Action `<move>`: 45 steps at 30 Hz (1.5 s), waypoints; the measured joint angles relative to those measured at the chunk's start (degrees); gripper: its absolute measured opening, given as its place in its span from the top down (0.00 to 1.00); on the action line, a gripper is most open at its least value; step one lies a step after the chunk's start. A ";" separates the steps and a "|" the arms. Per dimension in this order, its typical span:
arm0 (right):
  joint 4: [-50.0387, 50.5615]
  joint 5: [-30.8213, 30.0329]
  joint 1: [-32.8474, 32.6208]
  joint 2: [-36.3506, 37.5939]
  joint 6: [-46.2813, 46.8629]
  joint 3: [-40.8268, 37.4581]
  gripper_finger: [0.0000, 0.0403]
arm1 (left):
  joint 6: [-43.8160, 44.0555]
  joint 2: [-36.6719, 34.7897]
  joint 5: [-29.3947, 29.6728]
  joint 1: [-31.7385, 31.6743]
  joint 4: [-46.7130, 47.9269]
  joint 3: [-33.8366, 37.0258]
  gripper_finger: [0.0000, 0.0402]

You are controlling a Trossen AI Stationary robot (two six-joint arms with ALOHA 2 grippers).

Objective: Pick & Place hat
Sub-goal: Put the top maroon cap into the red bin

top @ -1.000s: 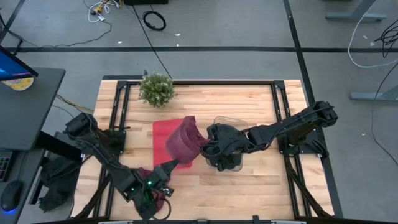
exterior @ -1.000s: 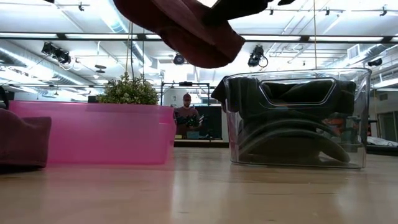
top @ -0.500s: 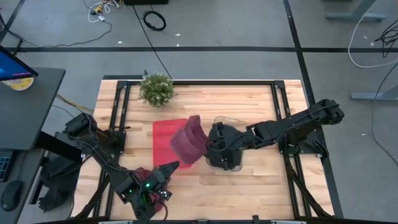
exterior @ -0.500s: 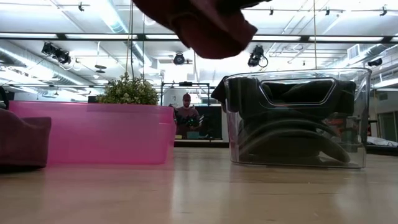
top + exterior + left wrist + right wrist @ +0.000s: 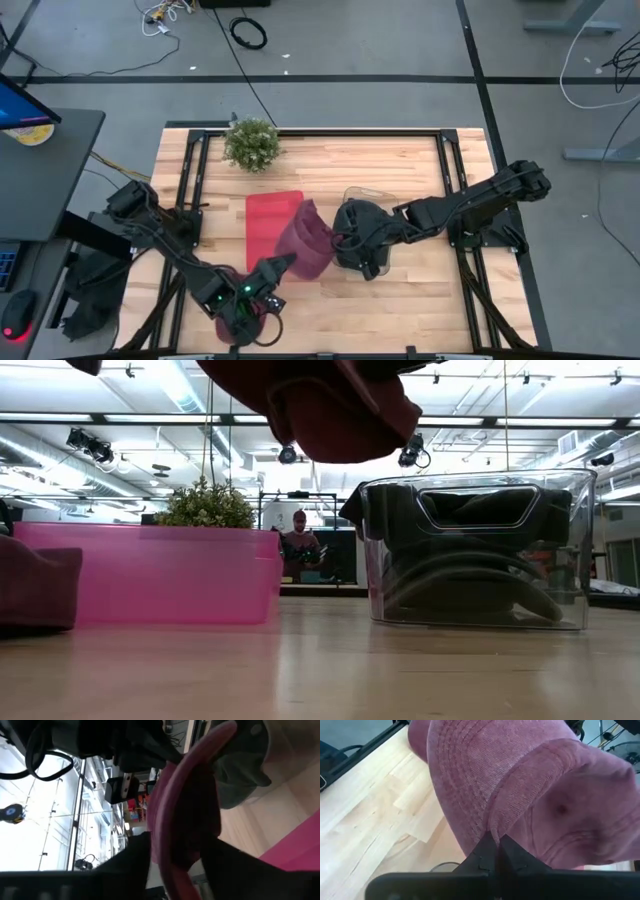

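Hat: a maroon baseball cap (image 5: 305, 250), hanging in the air above the worktop (image 5: 400, 290), between the pink bin (image 5: 268, 215) and the clear bin (image 5: 375, 262).
Right gripper (image 5: 492, 851): fingers pinched closed on a fold of the hat's fabric.
Left gripper (image 5: 268, 272): near the front edge, just beside the hat; it is partly open; I cannot tell whether it is closing.
Handling: likely light, soft and floppy; it sags and swings freely.
Hold: a bunched fold or the brim looks safest.
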State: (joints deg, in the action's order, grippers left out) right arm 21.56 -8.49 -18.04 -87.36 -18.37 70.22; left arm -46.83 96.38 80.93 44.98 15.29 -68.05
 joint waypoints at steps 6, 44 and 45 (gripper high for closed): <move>0.29 -0.07 -0.04 -0.10 -0.09 -0.09 0.99 | 1.89 -0.12 0.70 -1.21 -0.28 0.00 0.96; 7.49 -11.46 -0.07 9.04 12.14 -0.04 0.36 | 62.35 0.16 4.03 -1.84 39.90 0.07 0.97; 7.56 -11.46 -0.07 9.04 12.13 -0.04 0.36 | 67.29 -0.30 2.64 -2.22 43.36 0.07 0.97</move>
State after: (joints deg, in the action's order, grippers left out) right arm 29.11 -19.95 -18.11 -78.32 -6.24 70.17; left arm 20.46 96.07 83.57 42.76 58.65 -67.99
